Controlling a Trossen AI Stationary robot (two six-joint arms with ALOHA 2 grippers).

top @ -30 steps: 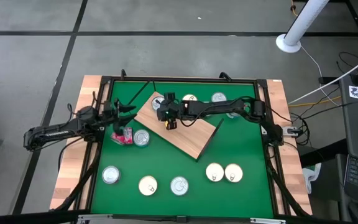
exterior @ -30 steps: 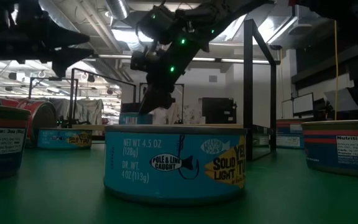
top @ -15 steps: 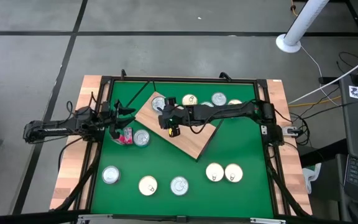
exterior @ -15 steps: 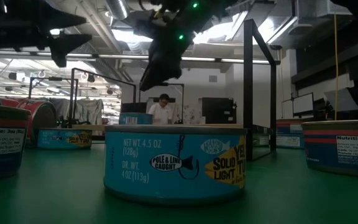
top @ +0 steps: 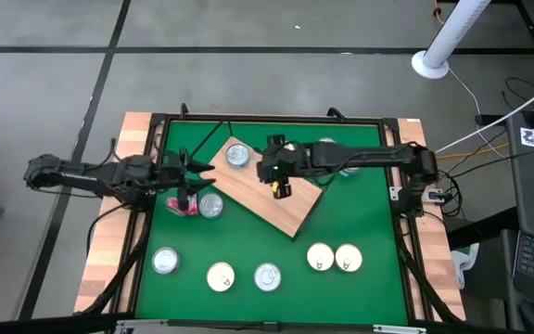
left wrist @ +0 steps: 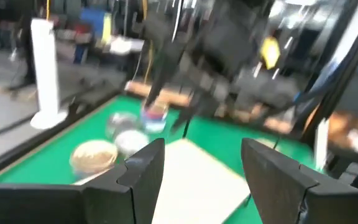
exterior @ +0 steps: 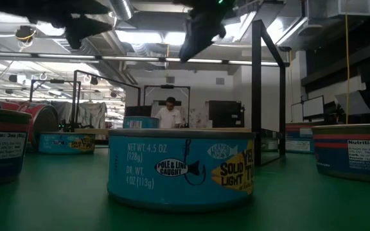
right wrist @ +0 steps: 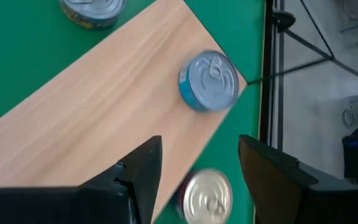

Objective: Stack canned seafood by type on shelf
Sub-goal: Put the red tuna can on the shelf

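The shelf [top: 276, 197] lies askew on the green mat. One blue tin with a silver lid [right wrist: 209, 79] stands on its far left corner [top: 237, 155]. My right gripper [top: 267, 170] hangs open above the shelf, to the right of that tin, holding nothing [right wrist: 197, 180]. A cream-gold tin [right wrist: 207, 196] stands on the mat by the shelf's far edge, well below the fingers. My left gripper [top: 196, 169] is open and empty [left wrist: 201, 177], raised at the mat's left side above a pink tin [top: 185, 205] and a silver-lidded tin [top: 211, 205].
Five more tins stand along the mat's near side, from a silver-lidded one [top: 164, 261] at the left to a cream-gold one [top: 348, 257] at the right. A blue-labelled tin [exterior: 182, 167] fills the low view's front. A dark frame [top: 397, 186] borders the mat. A person [exterior: 169, 114] is far behind.
My right gripper has risen and drawn back toward the table's right edge, away from the blue tin, which stays on the shelf's far left corner. My left gripper has risen and tipped up toward level at the mat's left side.
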